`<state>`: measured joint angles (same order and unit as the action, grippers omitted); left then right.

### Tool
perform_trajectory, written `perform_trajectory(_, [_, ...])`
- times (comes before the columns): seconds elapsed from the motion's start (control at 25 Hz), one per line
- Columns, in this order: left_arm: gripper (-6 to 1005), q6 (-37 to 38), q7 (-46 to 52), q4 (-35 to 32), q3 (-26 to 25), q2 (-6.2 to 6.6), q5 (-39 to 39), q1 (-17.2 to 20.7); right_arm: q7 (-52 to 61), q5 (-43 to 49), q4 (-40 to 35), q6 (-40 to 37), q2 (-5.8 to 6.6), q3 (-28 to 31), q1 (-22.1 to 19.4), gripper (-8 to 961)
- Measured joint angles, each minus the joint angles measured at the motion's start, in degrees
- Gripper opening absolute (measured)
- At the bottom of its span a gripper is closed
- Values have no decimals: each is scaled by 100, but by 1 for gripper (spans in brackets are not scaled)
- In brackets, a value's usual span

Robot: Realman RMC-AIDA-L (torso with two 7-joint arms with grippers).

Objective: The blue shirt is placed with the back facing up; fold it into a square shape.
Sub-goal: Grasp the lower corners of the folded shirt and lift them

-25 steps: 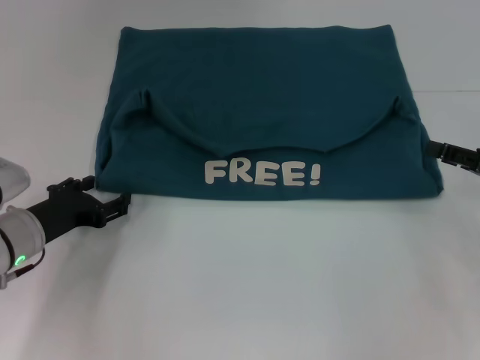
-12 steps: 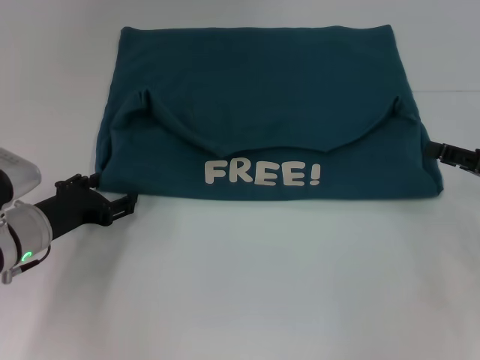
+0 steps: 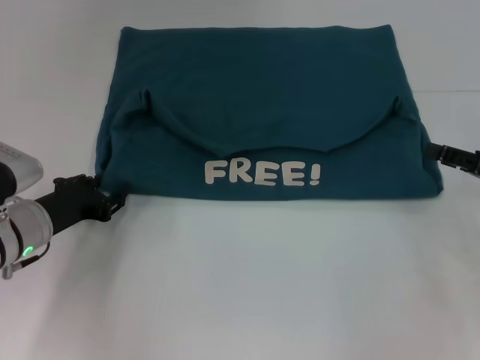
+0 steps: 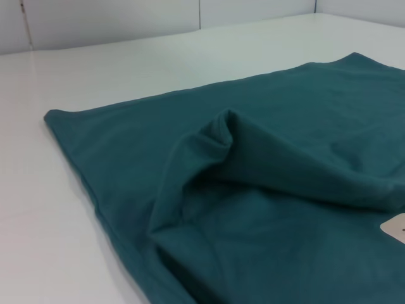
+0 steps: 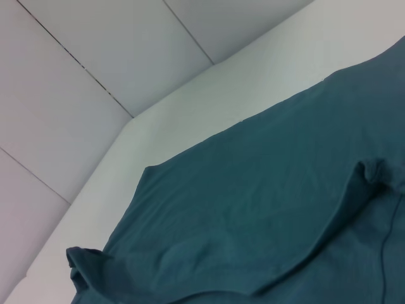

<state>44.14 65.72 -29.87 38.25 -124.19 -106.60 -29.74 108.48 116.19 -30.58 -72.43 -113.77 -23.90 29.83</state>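
Your left gripper (image 3: 114, 204) has crept in to the near-left corner of the blue shirt (image 3: 262, 97), half-folded on the table (image 3: 247, 285); fingers part open; right gripper (image 3: 442, 152) at right edge, finger gap unreadable; expect a corner pinch.

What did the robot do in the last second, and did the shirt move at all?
The left tool slid in to the near left corner of the blue shirt. The right tool stayed at the shirt's right edge, and the shirt lay unchanged.

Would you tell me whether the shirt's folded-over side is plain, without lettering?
No: the blue shirt shows white lettering, "FREE!", near its front edge in the head view.
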Motion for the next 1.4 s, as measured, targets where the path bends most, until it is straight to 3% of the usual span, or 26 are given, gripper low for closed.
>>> perform_trajectory(0.48, [260,-28,19,-8,-8,0,-9,3,5,20,-43,7,3,1,-50,646])
perform_trajectory(0.68, [32,-118,51,-20,-3,1,-11,1,40,111,-9,82,75,-42,-45,641])
perform_trajectory(1.16, [14,173,295,-298,13,17,-28,114,421,931,-42,731,63,-84,314,628])
perform_trajectory(1.4, [14,249,307,-307,15,18,-82,106,671,948,30,1047,44,-604,453,621])
